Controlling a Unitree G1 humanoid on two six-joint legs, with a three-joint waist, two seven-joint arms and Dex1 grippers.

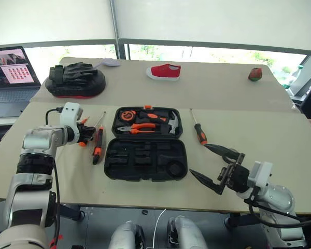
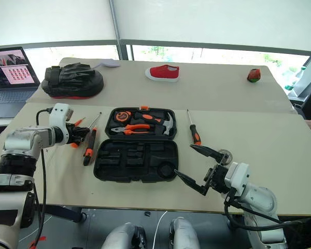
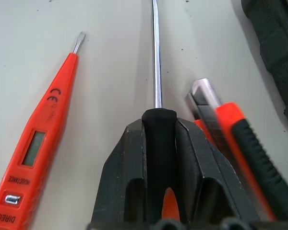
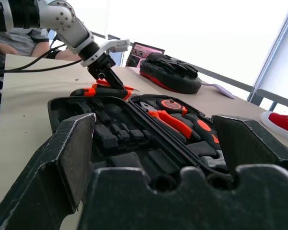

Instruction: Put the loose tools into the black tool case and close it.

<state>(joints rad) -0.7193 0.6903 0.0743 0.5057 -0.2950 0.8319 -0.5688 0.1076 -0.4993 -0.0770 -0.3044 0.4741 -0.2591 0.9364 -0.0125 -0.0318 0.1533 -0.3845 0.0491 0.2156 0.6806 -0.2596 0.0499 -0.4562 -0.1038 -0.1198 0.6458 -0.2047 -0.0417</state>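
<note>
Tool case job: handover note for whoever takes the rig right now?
Left claw: shut on a screwdriver handle, tool lying on the table left of the case.
Right claw: open, empty, hovering off the case's right side.
Case open; pliers and hammer seated in its far half, near half empty.
Slim orange screwdriver and knife lie beside the left claw; second screwdriver lies right of the case.
Done: nothing stowed. Left: stow all, close.

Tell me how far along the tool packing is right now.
Nothing loose is packed yet: the open black tool case has bare recesses in its near half. In hand: the left gripper is shut on a screwdriver. Left: utility knife, slim orange screwdriver, the screwdriver right of the case, then closing it.
</note>
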